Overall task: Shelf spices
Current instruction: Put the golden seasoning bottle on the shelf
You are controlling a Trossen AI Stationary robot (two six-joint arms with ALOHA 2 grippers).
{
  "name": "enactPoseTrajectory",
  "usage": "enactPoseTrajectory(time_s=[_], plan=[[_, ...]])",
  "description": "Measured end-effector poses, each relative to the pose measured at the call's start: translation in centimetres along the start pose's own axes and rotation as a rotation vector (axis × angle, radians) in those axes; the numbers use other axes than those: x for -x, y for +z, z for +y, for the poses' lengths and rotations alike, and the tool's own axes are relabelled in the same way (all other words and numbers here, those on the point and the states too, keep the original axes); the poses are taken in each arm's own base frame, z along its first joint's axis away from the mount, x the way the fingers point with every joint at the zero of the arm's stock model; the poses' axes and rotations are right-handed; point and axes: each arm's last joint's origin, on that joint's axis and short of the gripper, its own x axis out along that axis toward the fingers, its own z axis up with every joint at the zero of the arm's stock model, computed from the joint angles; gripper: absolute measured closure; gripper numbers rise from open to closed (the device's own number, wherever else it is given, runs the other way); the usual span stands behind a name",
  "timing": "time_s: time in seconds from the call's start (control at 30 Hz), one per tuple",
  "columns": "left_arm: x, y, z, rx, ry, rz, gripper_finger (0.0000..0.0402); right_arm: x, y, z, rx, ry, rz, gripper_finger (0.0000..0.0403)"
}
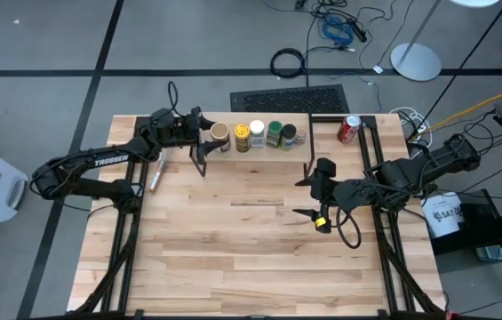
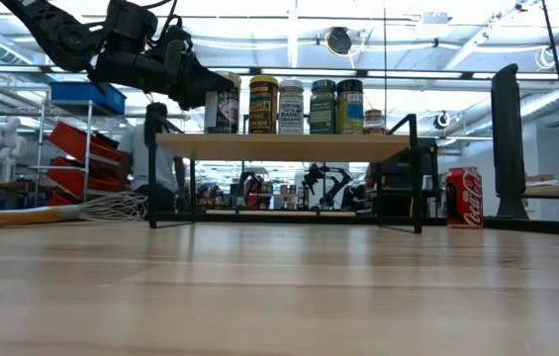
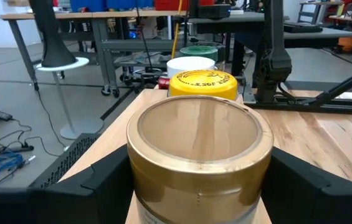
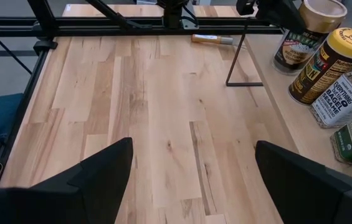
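The shelf is seen standing at the far edge of the table, w/ a row of spice jars being carried on its board. At the row's left end the tan-lidded jar is being pinched by the left gripper, one finger on each side of it – in the left wrist view the fingers are pressed against the jar's body just below the lid. Next along, the yellow-lidded jar, the white-lidded jar, the green-lidded jar and a dark-lidded jar are lined up close together. The right gripper is being held over the bare middle of the table, well apart from the shelf, fingers spread wide w/ nothing between them. A red soda can is standing right of the shelf – a whisk is lying on the table at the left.
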Motion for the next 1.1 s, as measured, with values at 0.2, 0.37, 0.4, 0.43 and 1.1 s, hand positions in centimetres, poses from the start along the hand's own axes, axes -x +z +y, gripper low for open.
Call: enactPoseTrajectory(time_s=[0.2, 0.37, 0.4, 0.43, 1.1], plan=[[0.3, 0.0, 0.3, 0.001, -0.033, -0.003, 0.0117, 0.0, 0.0, 0.0, 0.0, 0.0, 0.0, 0.0077], [0.5, -0.1, 0.7, 0.005, -0.051, -0.003, 0.0116, 0.0, 0.0, 0.0, 0.0, 0.0, 0.0, 0.0077], [0.5, -0.1, 0.7, 0.005, -0.056, -0.004, 0.0116, 0.0, 0.0, 0.0, 0.0, 0.0, 0.0, 0.0077], [0.5, -0.1, 0.7, 0.005, -0.062, -0.005, 0.0115, 0.0, 0.0, 0.0, 0.0, 0.0, 0.0, 0.0077], [0.0, 1.2, 0.4, 0.032, -0.06, -0.038, 0.0064, 0.0, 0.0, 0.0, 0.0, 0.0, 0.0, 0.0077]])
